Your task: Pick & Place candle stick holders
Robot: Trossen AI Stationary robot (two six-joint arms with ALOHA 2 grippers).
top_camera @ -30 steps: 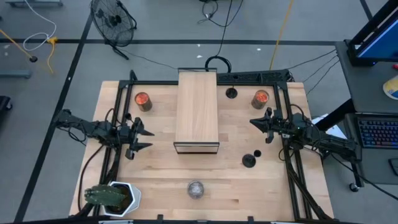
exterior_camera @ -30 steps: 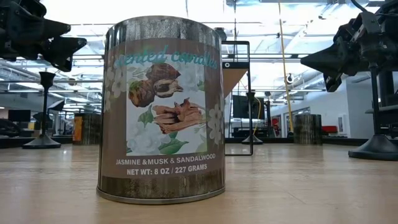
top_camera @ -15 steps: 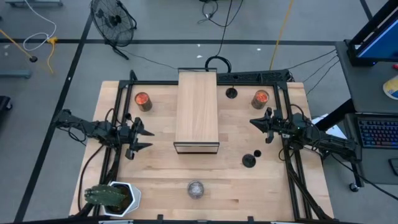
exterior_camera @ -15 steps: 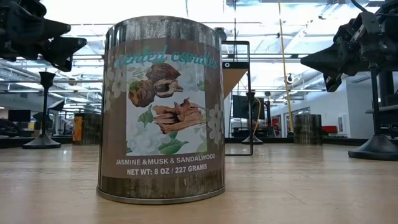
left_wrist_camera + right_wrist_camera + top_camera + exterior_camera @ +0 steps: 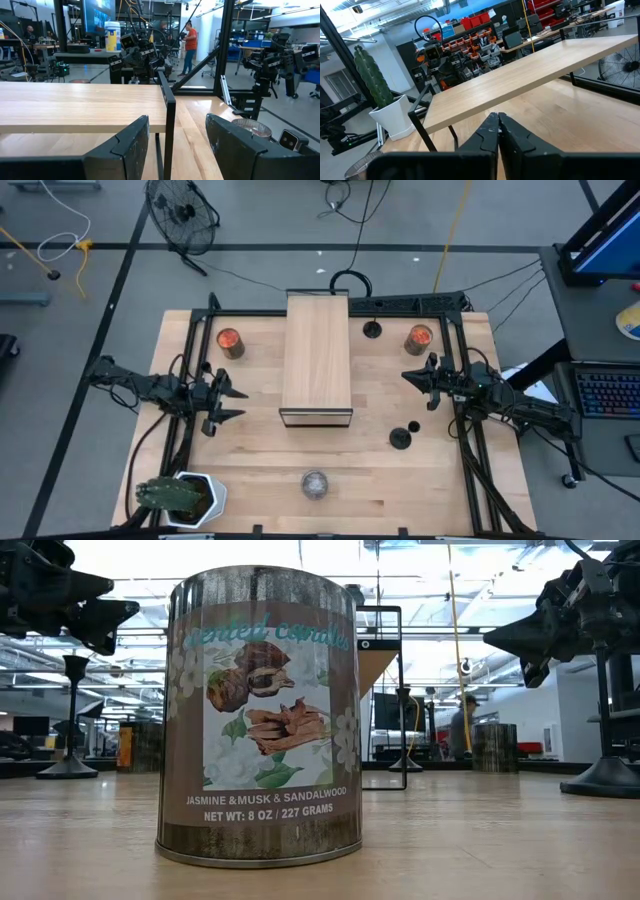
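Three black candle stick holders stand upright on their disc bases. One (image 5: 372,330) is at the far side, right of the wooden riser; it also shows in the low view (image 5: 405,730). One (image 5: 401,438) is at the near right, and shows large in the low view (image 5: 608,776). The third shows at the left in the low view (image 5: 69,720). My left gripper (image 5: 238,403) hovers open at the table's left, empty; its own view (image 5: 177,145) shows the gap. My right gripper (image 5: 407,376) hovers shut at the right, empty; its fingers meet in its own view (image 5: 498,125).
A long wooden riser (image 5: 317,358) stands mid-table between the arms. Two brownish jars with orange tops (image 5: 230,342) (image 5: 419,338) stand at the far left and far right. A silvery candle tin (image 5: 315,483) is near the front edge. A potted cactus (image 5: 180,495) is at the near left corner.
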